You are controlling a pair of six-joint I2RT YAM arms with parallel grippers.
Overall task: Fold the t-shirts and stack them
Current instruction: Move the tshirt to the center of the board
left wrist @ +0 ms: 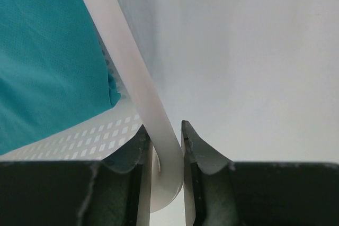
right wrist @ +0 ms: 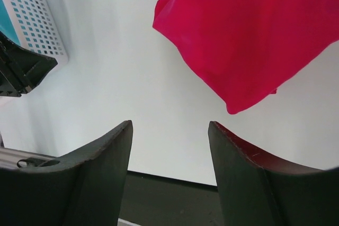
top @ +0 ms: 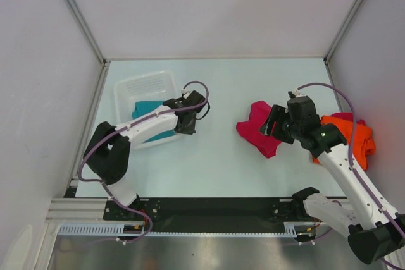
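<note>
At far left, left end effector [left wrist: 167, 130] clenched on white mesh basket [left wrist: 124, 72] rim, a grip only its wrist view shows, teal t-shirt [left wrist: 47, 51] inside basket, right end effector [right wrist: 169, 130] released over tabletop [right wrist: 132, 78] beside crimson-pink t-shirt [right wrist: 254, 30], orange t-shirt [top: 354, 134] at right, overhead view only.

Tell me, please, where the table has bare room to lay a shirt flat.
The widest bare patch lies between the white basket and the crimson shirt. The far strip along the back wall is also free. The right side is crowded: crimson shirt, orange shirt and right gripper. The left gripper grips the basket's rim.
</note>
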